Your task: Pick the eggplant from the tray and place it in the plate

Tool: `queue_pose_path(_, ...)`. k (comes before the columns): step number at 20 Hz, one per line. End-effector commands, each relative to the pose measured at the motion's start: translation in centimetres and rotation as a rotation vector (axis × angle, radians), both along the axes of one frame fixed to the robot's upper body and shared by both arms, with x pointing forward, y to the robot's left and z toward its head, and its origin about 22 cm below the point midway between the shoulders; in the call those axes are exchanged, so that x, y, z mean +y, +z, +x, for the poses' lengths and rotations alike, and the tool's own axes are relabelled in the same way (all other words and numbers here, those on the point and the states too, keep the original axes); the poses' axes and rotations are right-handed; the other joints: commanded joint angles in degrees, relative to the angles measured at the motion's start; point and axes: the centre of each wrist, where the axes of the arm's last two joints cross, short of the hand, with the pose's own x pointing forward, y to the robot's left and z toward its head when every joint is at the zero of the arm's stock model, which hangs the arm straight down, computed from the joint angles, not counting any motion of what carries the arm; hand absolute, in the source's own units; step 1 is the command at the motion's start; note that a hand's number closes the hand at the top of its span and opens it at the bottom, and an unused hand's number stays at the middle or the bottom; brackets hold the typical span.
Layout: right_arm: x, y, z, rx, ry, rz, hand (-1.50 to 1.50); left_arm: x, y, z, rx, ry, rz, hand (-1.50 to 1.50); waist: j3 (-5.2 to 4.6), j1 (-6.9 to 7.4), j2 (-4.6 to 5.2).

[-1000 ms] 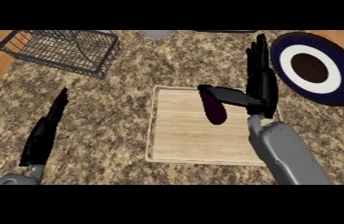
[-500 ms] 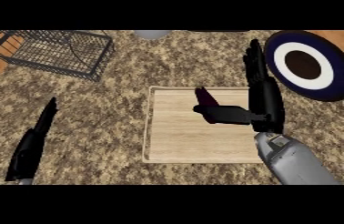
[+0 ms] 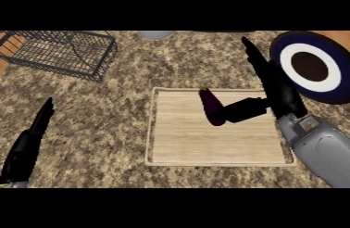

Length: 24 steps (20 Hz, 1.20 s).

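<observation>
The eggplant [image 3: 212,107] lies on the wooden tray [image 3: 184,143], in its far half and just left of the middle, a dark purple shape set on a slant. The right hand [image 3: 277,90] stands just to its right, over the tray's right edge, with its fingers stretched straight toward the far side and its thumb [image 3: 245,109] jutting left so that the tip meets the eggplant's side. The hand is spread, not closed on anything; the thumb only touches (whether it presses cannot be told). That pose looks like the setup for a grasp: thumb on one flank, fingers yet to curl round the other, so the pick is judged not yet made.

The plate [image 3: 311,67], dark blue with a white ring and a dark centre, sits on the counter [image 3: 123,102] beyond the tray's far right corner, close to the fingers, so the carry should be short. The left hand [image 3: 31,139] rests at the near left, fingers straight, well apart from the tray. A wire basket [image 3: 65,51] stands at the far left.
</observation>
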Motion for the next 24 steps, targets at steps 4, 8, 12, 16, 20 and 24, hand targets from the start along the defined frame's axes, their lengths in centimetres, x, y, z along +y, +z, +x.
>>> queue_pose_path(4, 0.7, 1.2, 2.3, 0.215, 0.078, -0.174, -1.50, -1.2, -0.7, 1.0, -0.007, -0.001, -0.004, 0.00, 0.06, -0.19, 0.28)
queue_pose_path(8, 2.0, 0.9, 4.2, 0.312, 0.117, -0.212, -1.50, 0.2, 0.2, 0.0, -0.008, -0.002, 0.002, 0.00, 0.10, 0.49, 0.26)
queue_pose_path(12, 2.8, -1.5, 6.1, 0.386, 0.157, -0.299, -1.50, 0.0, 0.7, 1.4, -0.010, -0.013, 0.008, 0.00, 0.10, 0.62, 0.45)
queue_pose_path(16, 0.1, -1.6, 7.0, 0.444, 0.237, -0.386, -1.50, 0.8, 0.3, -1.3, -0.010, -0.028, -0.012, 0.00, 0.11, 0.85, 0.29)
queue_pose_path(20, 0.9, -3.6, 6.9, 0.456, 0.275, -0.398, -1.50, -1.4, 1.0, 0.5, 0.001, -0.003, -0.016, 0.00, 0.12, -0.02, 0.21)
queue_pose_path(24, 1.2, -5.9, 7.5, 0.486, 0.301, -0.379, -1.50, -0.5, -0.2, 0.3, -0.007, 0.009, -0.011, 0.00, 0.11, -0.06, 0.27)
